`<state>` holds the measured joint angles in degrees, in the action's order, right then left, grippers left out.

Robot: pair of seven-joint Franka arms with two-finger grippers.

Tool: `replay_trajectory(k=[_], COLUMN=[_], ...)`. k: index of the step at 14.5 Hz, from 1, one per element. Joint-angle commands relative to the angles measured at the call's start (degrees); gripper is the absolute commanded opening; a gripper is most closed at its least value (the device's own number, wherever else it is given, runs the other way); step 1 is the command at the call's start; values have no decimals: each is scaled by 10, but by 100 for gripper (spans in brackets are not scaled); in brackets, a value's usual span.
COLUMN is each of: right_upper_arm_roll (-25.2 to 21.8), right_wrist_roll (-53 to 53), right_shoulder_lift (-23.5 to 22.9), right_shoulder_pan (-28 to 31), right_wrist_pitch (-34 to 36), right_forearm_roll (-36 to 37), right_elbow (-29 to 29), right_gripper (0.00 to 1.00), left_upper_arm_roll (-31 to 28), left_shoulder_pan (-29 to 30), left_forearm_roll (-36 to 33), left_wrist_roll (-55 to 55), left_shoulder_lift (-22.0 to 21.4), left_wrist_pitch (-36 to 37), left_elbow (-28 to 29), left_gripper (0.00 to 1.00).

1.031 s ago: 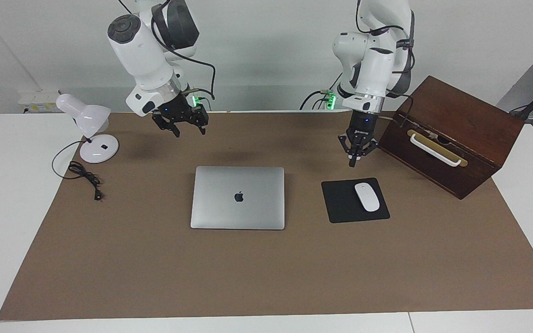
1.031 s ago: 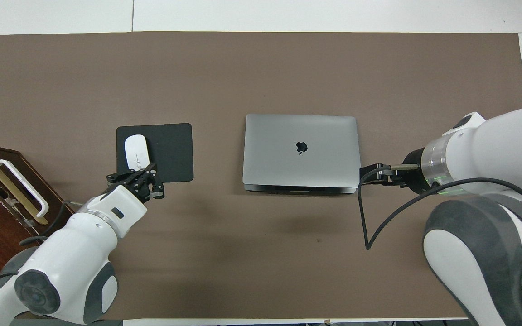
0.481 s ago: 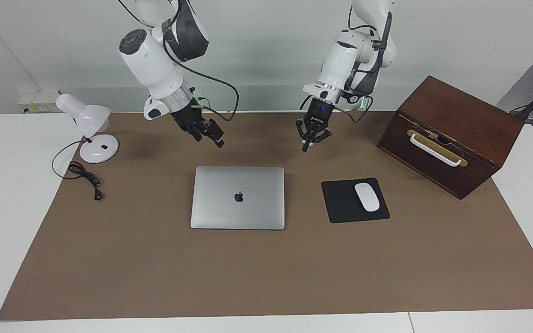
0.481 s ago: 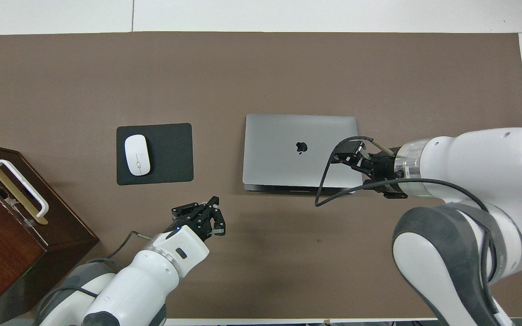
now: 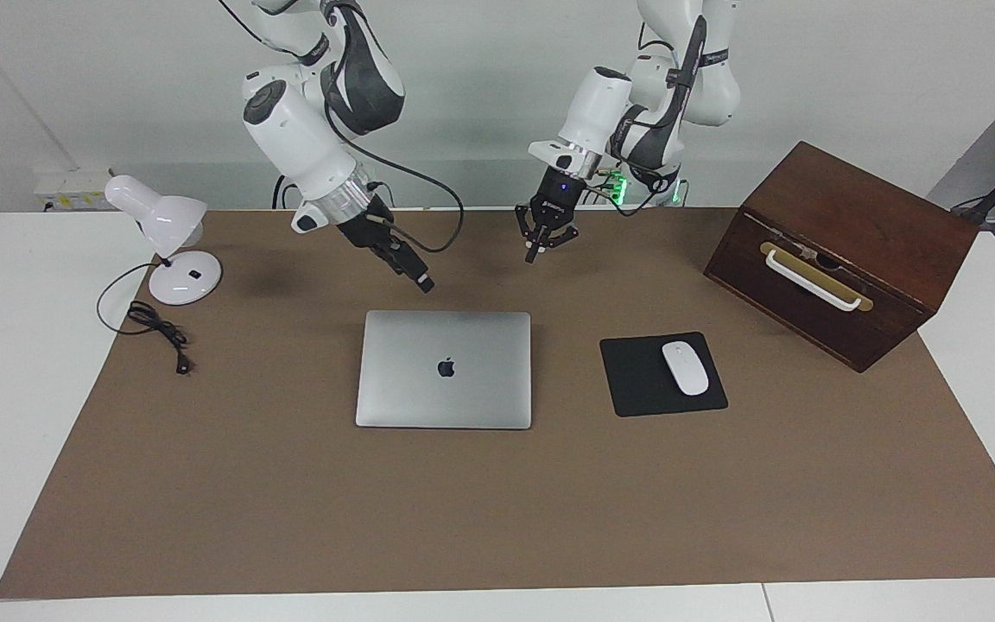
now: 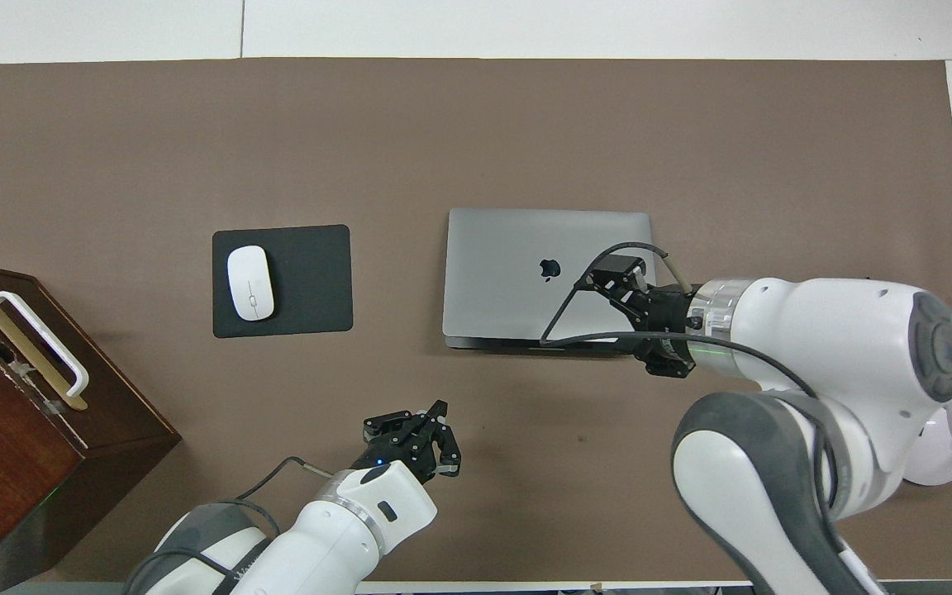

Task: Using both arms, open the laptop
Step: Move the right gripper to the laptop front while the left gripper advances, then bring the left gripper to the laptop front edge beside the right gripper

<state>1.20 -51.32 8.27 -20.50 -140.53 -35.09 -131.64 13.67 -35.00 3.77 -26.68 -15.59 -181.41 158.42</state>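
Now I see silver-grey laptop (image 5: 444, 370), dark logo, lid down flat, under right gripper (image 5: 422, 281), fingers wide, holding nothing; left gripper (image 5: 532, 255) pinched closed, empty, above mat beside laptop.

Mouse (image 5: 685, 367) on pad (image 5: 636, 380) beside laptop (image 5: 444, 370)

One laptop (image 5: 444, 369), one mouse (image 5: 685, 368), one mouse pad (image 5: 636, 380), one lamp (image 5: 165, 242), one wooden box (image 5: 843, 250), two arms (image 5: 307, 155).

Closed laptop on a brown mat, both arms raised

The laptop (image 5: 444, 369) lies shut. The right gripper (image 5: 422, 281) hangs spread over the laptop by its robot-side edge; the left gripper (image 5: 534, 252) hangs pinched over the mat (image 5: 290, 501) nearby.
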Motion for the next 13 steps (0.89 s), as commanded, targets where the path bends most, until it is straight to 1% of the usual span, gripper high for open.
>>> replay_trajectory(k=[1, 2, 5, 6, 8, 9, 10, 13], right_upper_arm_roll=[-1, -1, -1, -1, -1, -1, -1, -1], right_wrist_roll=[-15, -14, -6, -6, -5, -4, -4, 37], right_shoulder_lift=[-4, -8, -18, -23, -43, -55, -61, -62], right_shoulder_pan=[-26, -26, -31, -39, -74, -84, -86, -83], right_wrist_pitch=[-89, -100, -127, -151, -206, -227, -238, -238], right_forearm_roll=[-67, -93, -146, -154, -169, -172, -184, -221], right_elbow=[-42, -42, -44, -49, -59, -59, -58, -58], right_gripper=[100, 100, 100, 100, 100, 100, 100, 100], left_upper_arm_roll=[6, 6, 5, 5, 5, 5, 5, 2], left_shoulder_pan=[-6, -6, -3, -2, -1, 0, 3, 13], left_forearm_roll=[10, 10, 12, 12, 12, 13, 12, 12], left_wrist_roll=[-6, -7, -7, -7, -7, -7, -6, -2], left_shoulder_lift=[-2, 4, 54, 64, 74, 86, 99, 129], left_wrist_pitch=[-1, -3, -35, -52, -62, -63, -62, -62], left_elbow=[16, 14, -2, -2, -4, -16, -30, -57], left_gripper=[0, 0, 0, 0, 0, 0, 0, 0])
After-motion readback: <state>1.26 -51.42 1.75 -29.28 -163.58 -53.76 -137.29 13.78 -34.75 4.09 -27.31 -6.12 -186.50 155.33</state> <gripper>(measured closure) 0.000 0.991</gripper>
